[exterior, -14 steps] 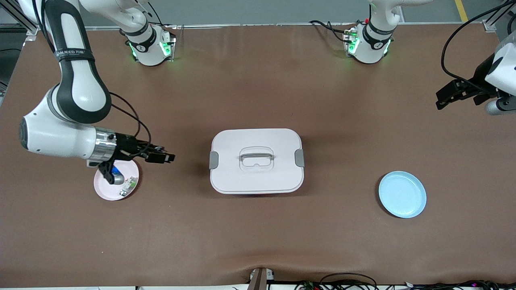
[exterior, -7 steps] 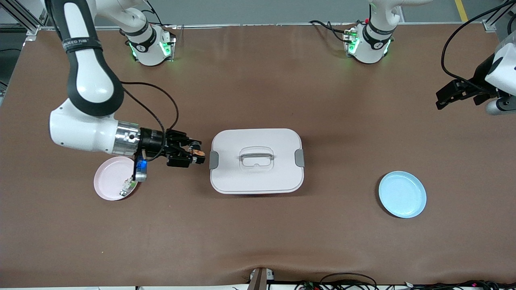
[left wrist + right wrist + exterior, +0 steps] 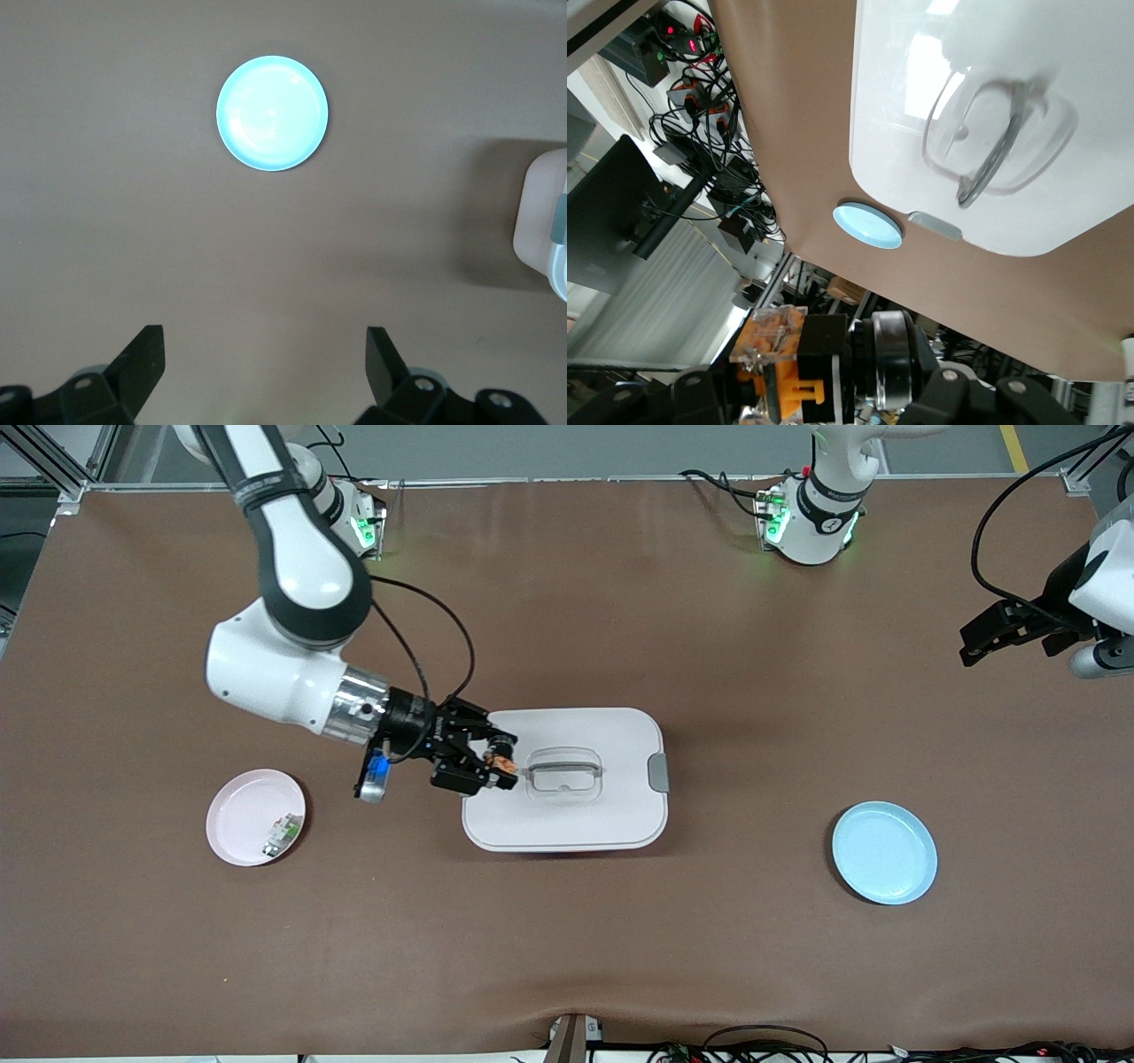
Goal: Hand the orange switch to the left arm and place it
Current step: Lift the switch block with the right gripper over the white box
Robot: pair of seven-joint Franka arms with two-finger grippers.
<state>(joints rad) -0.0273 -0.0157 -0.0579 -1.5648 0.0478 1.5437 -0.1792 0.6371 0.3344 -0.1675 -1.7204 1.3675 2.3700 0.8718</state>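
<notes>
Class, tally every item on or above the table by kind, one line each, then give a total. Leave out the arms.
Plates: 2 (pink plate, blue plate)
Box: 1
Orange switch: 1
Green-and-white component: 1
Total: 5

white box (image 3: 567,815), blue plate (image 3: 884,853), pink plate (image 3: 244,819)

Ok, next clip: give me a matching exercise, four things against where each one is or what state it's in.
Things:
1. orange switch
2. left gripper
3. green-and-white part
4. blue plate

States:
A. lies on the pink plate
B. bare, toward the left arm's end of the table
C. open, holds nothing
D. held in the right gripper over the box

Pairs: 1-D, 2-C, 3-A, 4-B
</notes>
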